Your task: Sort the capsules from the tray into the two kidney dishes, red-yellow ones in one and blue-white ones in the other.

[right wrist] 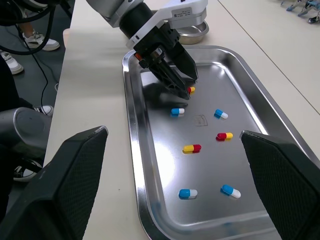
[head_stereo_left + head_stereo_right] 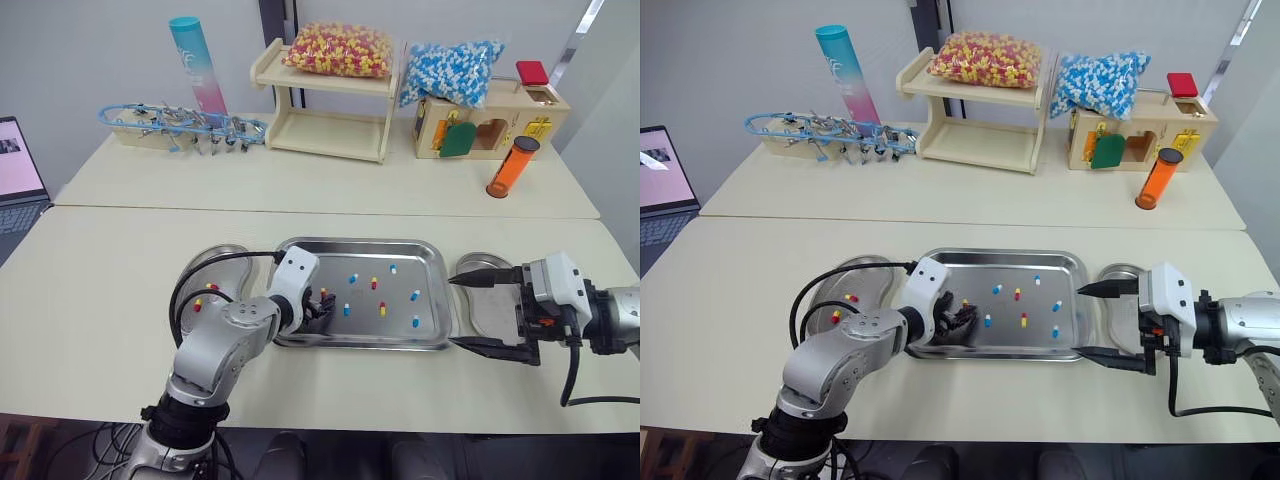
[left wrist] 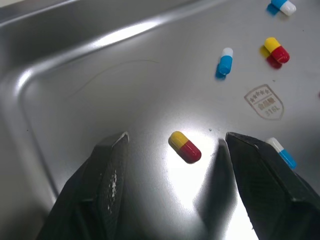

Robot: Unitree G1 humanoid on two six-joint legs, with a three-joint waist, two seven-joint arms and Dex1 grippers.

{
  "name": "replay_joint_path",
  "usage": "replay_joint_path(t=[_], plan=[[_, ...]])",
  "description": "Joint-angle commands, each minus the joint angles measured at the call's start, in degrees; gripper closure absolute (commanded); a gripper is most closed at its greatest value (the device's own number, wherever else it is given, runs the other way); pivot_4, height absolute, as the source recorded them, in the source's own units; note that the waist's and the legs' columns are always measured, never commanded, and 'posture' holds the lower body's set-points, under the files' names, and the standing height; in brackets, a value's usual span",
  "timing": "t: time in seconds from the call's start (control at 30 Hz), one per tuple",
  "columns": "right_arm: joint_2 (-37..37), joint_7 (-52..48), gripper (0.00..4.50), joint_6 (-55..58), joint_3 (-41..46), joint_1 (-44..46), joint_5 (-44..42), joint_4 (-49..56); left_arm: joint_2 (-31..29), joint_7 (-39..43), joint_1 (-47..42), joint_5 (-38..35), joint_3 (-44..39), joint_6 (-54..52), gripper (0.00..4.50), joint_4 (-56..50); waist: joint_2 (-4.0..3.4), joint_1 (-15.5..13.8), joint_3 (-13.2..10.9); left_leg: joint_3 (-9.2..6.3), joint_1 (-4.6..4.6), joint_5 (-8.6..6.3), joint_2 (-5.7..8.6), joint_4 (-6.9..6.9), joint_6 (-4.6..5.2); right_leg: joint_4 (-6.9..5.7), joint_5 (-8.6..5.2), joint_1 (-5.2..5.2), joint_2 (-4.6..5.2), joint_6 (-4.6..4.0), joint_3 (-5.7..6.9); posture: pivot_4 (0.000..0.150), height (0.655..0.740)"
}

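Left hand (image 2: pixel 320 306) is reaching into the tray (image 2: pixel 360 243) at its left end. Its fingers (image 3: pixel 107 165) are standing fairly wide and straddling one red-yellow capsule (image 3: pixel 185 146), w/ a gap on each side, so nothing is gripped yet. The capsule is lying flat on the tray floor, slightly skewed btw the pads.

Handling, my read:
- It's prob. very light, w/ a hard glossy shell and rounded ends.
- On polished steel it's likely going to skid, spin or squirt out if the pads are closing off-centre.
- The shell is thin, so a hard squeeze is risking a dent or crack. A gentle close should do.
- Best hold is across the middle, around the colour seam, w/ pads on the long sides, not the domed ends.
- Fingertips need to be getting right down to the tray floor, since the capsule is sitting so low.

Other loose capsules are lying toward the tray's middle and right, well apart from this one. One blue-white capsule (image 3: pixel 281 152) is sitting just beside the far finger, so watch for nudging it.

Left kidney dish (image 2: pixel 215 258), just off the tray's left edge, is already holding a few red-yellow ones (image 2: pixel 205 298), so that's prob. the drop spot.

Right hand (image 2: pixel 462 312) is hovering just off the tray's right edge by the right kidney dish (image 2: pixel 490 262), jaws spread wide, carrying nothing.
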State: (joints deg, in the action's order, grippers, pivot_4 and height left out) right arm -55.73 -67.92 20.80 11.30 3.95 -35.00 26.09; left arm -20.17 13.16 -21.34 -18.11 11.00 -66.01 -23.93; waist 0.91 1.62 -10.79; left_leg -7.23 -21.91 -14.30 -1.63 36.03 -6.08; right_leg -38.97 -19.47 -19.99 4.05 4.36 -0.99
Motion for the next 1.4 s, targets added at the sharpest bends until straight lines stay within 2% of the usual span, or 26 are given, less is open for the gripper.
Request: replay_joint_path(t=[0.03,1.4], plan=[[0.1,0.4,0.0,0.3,0.5,0.7,-0.7,1.9,0.1,0.6,-0.8,0.6,0.5,-0.1,1.31,1.5,0.0,0.0,0.0,0.0,0.0,0.0,0.0,0.0,0.0,0.0,0.0,0.0,0.0,0.0,0.0,0.15,0.74],[2.0,1.8,0.0,0.7,-1.1,1.5,-0.4,2.3,-2.1,5.6,0.3,0.9,-0.5,2.0,1.31,2.2,0.0,0.0,0.0,0.0,0.01,0.0,0.0,0.0,0.0,0.0,0.0,0.01,0.0,0.0,0.0,0.15,0.74]])
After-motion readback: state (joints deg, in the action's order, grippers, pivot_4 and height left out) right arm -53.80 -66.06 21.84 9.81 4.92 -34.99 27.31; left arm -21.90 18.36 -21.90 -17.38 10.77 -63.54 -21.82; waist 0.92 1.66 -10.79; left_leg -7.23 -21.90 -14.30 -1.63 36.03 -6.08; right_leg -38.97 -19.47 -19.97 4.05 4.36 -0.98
